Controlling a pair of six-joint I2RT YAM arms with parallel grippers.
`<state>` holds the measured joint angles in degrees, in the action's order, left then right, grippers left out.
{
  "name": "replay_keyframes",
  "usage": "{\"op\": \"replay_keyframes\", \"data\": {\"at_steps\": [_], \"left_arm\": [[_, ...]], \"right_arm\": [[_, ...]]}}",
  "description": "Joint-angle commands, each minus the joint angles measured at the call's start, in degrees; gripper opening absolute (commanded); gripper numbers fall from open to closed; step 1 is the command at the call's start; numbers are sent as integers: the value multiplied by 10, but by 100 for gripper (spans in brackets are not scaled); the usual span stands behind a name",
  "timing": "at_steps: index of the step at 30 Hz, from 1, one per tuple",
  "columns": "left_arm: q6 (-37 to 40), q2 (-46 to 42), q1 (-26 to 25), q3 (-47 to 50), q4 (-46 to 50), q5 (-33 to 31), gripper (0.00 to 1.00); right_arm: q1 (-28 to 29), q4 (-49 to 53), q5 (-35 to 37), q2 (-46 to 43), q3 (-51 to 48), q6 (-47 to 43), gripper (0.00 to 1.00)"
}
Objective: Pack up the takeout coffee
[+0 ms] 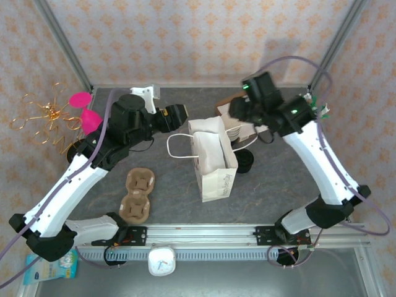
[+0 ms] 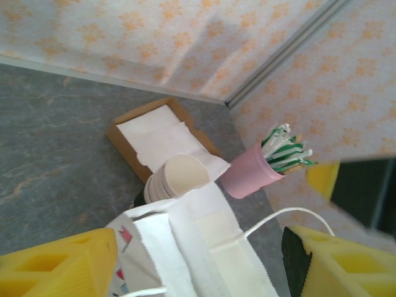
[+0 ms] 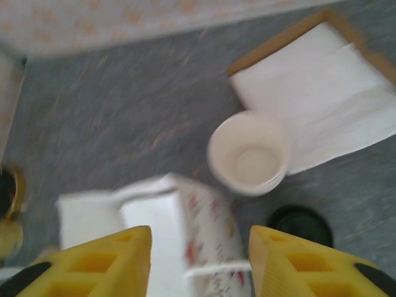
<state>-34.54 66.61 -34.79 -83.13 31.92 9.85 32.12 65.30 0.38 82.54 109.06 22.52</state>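
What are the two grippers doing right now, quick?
Left gripper: open, holding nothing.
Right gripper: open, holding nothing.

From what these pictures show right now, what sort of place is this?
Probably a mock café takeout station in a robot test cell: a white paper bag, a stack of paper cups and a pink cup of straws.

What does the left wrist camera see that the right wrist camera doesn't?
Left wrist, not right wrist: a pink cup of green-and-white straws. Right wrist, not left wrist: the coffee's round black lid, in plain sight. Both: the white paper bag, the stack of lidless cups, the white napkins, and yellow jaws, standing apart, at the bottom corners.
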Motion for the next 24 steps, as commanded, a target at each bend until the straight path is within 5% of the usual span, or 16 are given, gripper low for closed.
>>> {"op": "replay_keyframes", "data": {"at_steps": [1, 7, 16, 24], "left_arm": [[6, 21, -13, -27, -22, -18, 72], [74, 53, -19, -49, -25, -29, 72], [149, 76, -19, -44, -58, -30, 73], [175, 83, -18, -39, -67, -61, 76]], "right_arm": [[-120, -65, -53, -57, -57, -29, 49], [-302, -221, -181, -99, -247, 15, 57], [-307, -440, -222, -89, -515, 145, 59], [-302, -561, -186, -10, -560, 205, 60]]}}
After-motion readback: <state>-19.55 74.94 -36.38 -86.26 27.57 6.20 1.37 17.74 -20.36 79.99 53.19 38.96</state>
